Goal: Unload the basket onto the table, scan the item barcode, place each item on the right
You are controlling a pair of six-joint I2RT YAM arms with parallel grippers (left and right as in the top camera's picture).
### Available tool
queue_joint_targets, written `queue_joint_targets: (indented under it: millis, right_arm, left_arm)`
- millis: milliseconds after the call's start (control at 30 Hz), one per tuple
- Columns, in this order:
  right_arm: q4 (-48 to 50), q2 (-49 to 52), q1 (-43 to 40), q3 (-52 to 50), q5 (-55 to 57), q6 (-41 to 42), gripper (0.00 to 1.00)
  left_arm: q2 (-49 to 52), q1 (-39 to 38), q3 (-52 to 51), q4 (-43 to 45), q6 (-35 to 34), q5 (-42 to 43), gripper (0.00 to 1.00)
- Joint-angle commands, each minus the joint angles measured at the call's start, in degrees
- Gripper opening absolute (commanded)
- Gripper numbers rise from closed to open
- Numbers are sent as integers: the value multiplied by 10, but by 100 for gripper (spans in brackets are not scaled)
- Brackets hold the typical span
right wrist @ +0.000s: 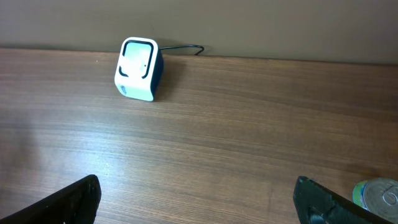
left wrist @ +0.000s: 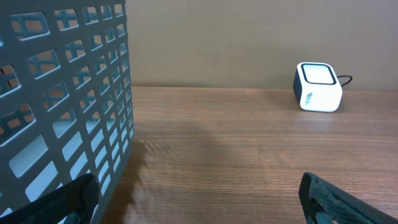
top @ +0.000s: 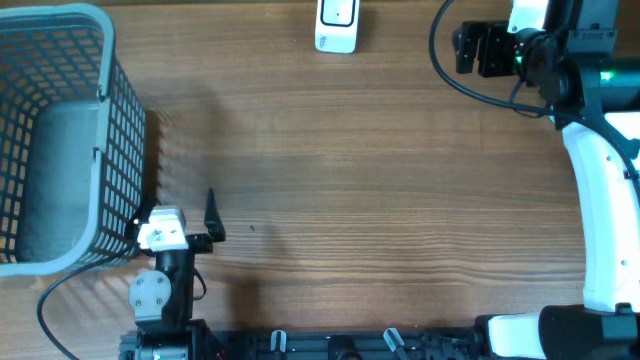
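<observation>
Though spread wide, holding nothing with left gripper (left wrist: 199, 205) or right gripper (right wrist: 199, 199). Not started. Seeing probable item, green-rimmed can (right wrist: 378, 196), just beside one right-gripper finger; scanner (right wrist: 138, 68) ahead-left. Left to do: grasp, present barcode.

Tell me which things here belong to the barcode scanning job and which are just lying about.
Job:
- scanner
- can, probably the item to scan

Lying about:
- basket, not needed for the scan as far as I can see
</observation>
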Motion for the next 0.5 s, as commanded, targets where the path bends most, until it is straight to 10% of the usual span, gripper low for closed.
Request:
queue_joint_targets:
  millis: [0, 467]
  right_arm:
    - [0, 7, 2, -1, 8, -7, 100]
    - [70, -192, 10, -85, 21, 7, 100]
  left_arm:
    - [-4, 3, -3, 0, -8, 2, 100]
    - [-4, 3, -3, 0, -8, 2, 100]
